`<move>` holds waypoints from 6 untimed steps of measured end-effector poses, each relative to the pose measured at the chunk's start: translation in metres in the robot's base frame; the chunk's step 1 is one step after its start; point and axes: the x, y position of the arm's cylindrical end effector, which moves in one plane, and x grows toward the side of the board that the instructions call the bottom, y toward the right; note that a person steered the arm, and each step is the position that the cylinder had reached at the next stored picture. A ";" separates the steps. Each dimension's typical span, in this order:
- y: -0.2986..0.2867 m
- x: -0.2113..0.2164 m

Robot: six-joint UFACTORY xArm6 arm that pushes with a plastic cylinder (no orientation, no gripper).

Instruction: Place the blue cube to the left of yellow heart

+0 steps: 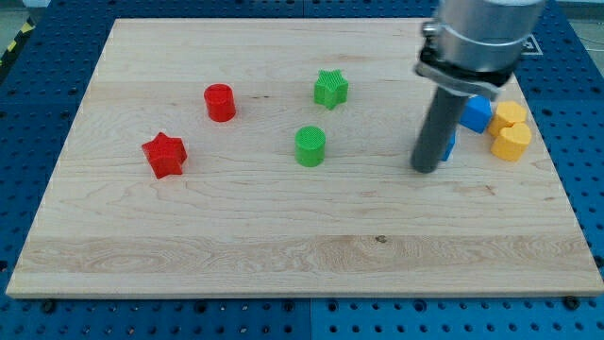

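My tip rests on the wooden board at the view's right. A blue block sits right behind the rod, mostly hidden, so I cannot make out its shape. A second blue block lies just up and right of it. Two yellow blocks sit at the far right: one touching the second blue block, and one just below it. I cannot tell which one is the heart.
A green star and a green cylinder lie mid-board. A red cylinder and a red star lie at the left. The board's right edge is close to the yellow blocks.
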 end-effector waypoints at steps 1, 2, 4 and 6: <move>-0.029 -0.011; 0.008 -0.015; 0.029 -0.026; 0.037 -0.040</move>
